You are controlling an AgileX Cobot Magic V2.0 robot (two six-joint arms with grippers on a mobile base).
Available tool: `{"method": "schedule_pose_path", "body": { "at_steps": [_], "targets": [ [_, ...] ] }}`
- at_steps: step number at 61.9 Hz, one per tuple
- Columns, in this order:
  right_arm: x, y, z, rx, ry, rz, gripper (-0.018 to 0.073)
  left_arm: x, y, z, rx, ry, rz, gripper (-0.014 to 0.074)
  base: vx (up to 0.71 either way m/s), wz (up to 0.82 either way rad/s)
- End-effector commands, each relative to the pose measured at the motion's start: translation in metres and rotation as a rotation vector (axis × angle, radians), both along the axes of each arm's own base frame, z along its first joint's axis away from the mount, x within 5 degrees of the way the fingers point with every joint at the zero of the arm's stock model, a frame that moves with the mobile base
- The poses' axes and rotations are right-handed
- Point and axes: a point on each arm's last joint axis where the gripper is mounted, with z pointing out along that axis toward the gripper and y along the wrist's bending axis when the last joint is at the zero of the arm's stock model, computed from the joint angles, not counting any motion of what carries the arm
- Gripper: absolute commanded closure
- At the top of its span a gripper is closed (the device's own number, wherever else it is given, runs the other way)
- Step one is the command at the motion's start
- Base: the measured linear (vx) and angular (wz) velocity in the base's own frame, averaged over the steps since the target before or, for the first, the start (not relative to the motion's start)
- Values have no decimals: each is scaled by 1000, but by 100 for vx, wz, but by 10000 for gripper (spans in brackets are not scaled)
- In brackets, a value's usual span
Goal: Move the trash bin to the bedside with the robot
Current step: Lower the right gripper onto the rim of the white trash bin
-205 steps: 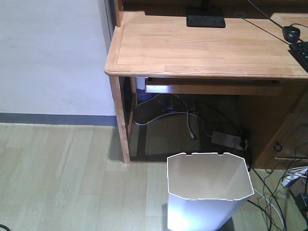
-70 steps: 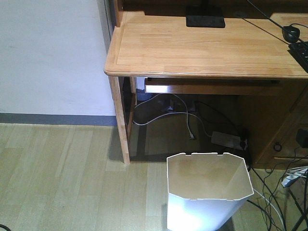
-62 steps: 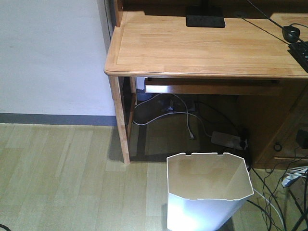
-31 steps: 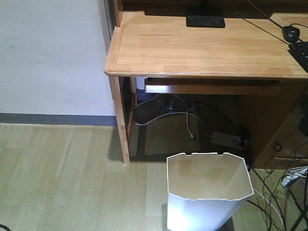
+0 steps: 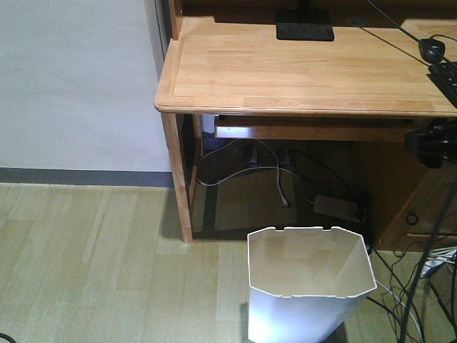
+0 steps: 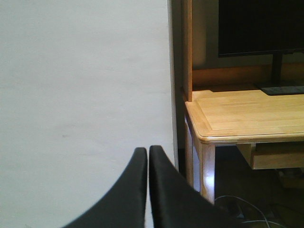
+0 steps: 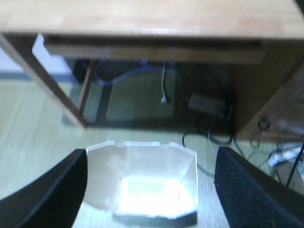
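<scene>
The trash bin (image 5: 310, 286) is off-white with faceted sides and a notched rim. It stands upright and empty on the wood floor just in front of the desk's open underside. In the right wrist view the trash bin (image 7: 142, 180) lies below and between the wide-apart black fingers of my right gripper (image 7: 151, 151), which is open and holds nothing. A black part of my right arm (image 5: 432, 139) shows at the right edge, above and to the right of the bin. My left gripper (image 6: 148, 151) is shut and empty, facing a white wall. The bedside is out of view.
A light wooden desk (image 5: 300, 71) stands behind the bin, its left leg (image 5: 178, 179) near the wall. Under the desk lie a power strip (image 5: 335, 207) and loose cables (image 5: 410, 300). A monitor base (image 5: 305, 30), a mouse (image 5: 431, 48) and a keyboard (image 5: 446, 78) sit on top.
My right arm has moved sideways, further into the front view at the right edge. The bin has not moved.
</scene>
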Motion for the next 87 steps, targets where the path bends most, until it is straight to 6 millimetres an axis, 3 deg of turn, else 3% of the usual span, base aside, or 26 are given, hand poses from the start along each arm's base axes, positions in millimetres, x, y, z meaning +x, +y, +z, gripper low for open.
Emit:
{"method": "schedule_pose_path", "body": {
  "at_steps": [1, 15, 26, 40, 87],
  "targets": [
    [22, 0, 6, -9, 33, 26, 37, 0, -1, 3, -22, -72, -9, 603, 0, 0],
    [63, -18, -25, 5, 195, -3, 37, 0, -1, 3, -22, -72, -9, 603, 0, 0],
    [85, -42, -68, 40, 320, -24, 37, 0, -1, 3, -22, -72, -9, 603, 0, 0],
    [106, -47, -127, 4, 410, 56, 37, 0, -1, 3, -22, -72, -9, 603, 0, 0],
    [145, -63, -315, -52, 562, 34, 37, 0, -1, 3, -22, -72, -9, 603, 0, 0]
  ]
}}
